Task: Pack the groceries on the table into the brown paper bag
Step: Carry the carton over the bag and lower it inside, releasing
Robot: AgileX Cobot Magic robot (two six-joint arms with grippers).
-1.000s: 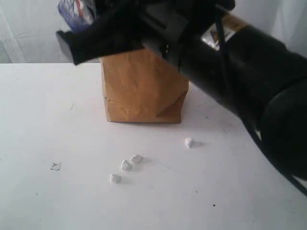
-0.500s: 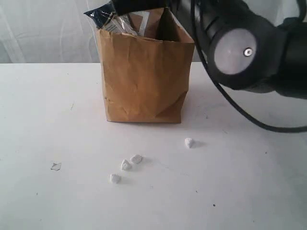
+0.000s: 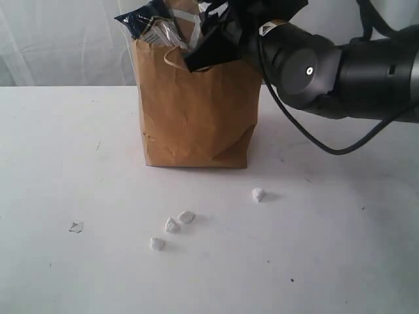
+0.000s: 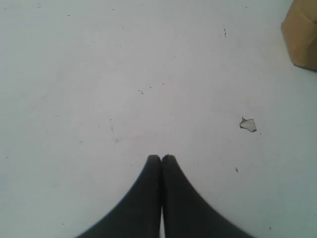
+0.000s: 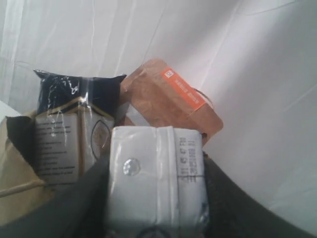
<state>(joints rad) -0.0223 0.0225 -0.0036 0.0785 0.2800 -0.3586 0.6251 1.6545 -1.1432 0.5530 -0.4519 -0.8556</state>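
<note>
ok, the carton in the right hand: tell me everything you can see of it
The carton is a small white box, glossy like coated board. The face toward the wrist camera has a round foil seal, a folded seam across it and a dark printed code beside the seam. It sits between the dark fingers of the right hand, which press on two opposite sides. Just beyond it the packet and pouch stick out of the bag; whether it touches them can't be told.

Bright diffuse light; soft shadows; table [image 3: 65,163] washed out; mild blur.
</note>
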